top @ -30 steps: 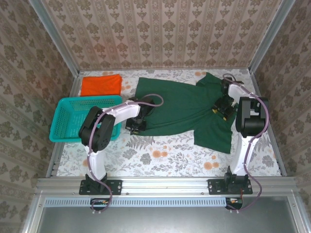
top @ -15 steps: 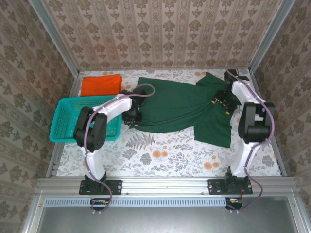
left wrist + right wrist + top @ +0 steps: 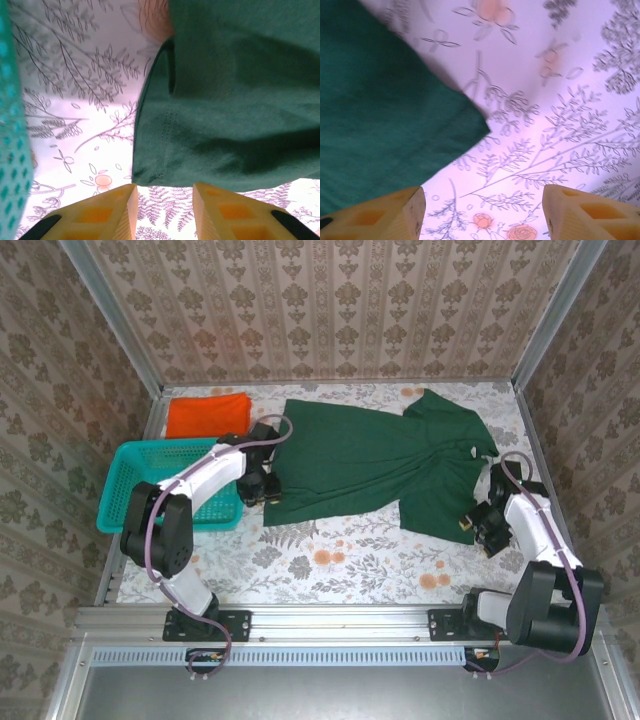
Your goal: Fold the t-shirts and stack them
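1. The teal basket (image 3: pixel 170 485) sat at the left of the surface (image 3: pixel 340 555), with the folded orange t-shirt (image 3: pixel 207 415) behind it.
2. The left end effector (image 3: pixel 256 490) was at the left hem corner of the green t-shirt (image 3: pixel 370 455), jaws partly apart and empty.
3. The green t-shirt lay spread mid-surface.
4. The right end effector (image 3: pixel 472 525) was partly open, empty, beside the shirt's near right corner.

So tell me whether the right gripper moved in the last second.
Yes: the right gripper came off the green t-shirt toward the near rail.

White arms (image 3: pixel 205 473) with black joints (image 3: pixel 150 528), looping mauve cables (image 3: pixel 286 424) and yellow claw fingers (image 3: pixel 107 214).
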Controlling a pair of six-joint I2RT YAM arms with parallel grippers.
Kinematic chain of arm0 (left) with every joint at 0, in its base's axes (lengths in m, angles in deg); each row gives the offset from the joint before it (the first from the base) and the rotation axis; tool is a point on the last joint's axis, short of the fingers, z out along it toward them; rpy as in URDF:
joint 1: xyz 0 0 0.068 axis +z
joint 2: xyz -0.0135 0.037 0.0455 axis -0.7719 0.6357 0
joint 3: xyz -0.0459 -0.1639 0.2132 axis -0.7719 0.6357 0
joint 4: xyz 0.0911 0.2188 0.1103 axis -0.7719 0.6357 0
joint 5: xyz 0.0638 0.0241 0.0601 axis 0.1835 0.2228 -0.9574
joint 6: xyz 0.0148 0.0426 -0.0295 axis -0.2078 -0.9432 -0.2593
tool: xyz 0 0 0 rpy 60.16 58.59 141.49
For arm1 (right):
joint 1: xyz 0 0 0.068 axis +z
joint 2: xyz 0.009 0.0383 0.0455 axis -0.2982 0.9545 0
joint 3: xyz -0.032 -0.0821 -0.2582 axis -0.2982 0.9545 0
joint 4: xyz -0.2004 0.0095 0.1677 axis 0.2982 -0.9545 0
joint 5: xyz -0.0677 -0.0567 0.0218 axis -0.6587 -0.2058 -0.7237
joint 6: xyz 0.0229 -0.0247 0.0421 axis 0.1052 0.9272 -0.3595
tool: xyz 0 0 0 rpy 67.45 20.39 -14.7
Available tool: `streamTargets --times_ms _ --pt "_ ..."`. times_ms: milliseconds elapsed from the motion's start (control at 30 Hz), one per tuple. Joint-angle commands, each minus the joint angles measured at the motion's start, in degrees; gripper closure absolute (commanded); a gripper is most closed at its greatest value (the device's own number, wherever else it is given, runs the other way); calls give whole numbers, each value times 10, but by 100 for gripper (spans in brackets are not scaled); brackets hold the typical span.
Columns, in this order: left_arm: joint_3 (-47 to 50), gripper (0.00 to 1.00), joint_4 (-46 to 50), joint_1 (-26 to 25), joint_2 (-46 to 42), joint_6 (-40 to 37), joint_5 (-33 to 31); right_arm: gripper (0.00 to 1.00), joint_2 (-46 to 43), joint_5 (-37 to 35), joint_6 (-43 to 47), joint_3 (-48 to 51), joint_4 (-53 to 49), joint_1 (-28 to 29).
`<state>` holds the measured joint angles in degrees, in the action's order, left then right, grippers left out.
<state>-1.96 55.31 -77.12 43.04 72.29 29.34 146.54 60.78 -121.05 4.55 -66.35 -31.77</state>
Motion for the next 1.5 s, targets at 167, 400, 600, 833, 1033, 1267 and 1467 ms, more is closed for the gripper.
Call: streamTargets --times_ms 167,400,600,833,1033,1267,1467 --pt "87 62 -68 0 -46 81 25 44 -35 0 -41 64 53 -38" --pt "125 62 -123 0 -56 82 14 48 34 52 -19 95 182 -47" --pt "143 61 -143 0 -66 72 6 48 14 60 -13 106 203 -47" --pt "154 63 -146 0 -63 60 -12 57 60 66 -2 107 230 -48" --pt "151 64 -152 -4 -55 41 -17 59 76 76 20 80 235 -48" --pt "133 62 -140 -25 -51 23 -42 60 58 96 33 81 235 -50" --pt "119 61 -127 -39 -53 10 -64 60 -3 99 38 86 193 -54"
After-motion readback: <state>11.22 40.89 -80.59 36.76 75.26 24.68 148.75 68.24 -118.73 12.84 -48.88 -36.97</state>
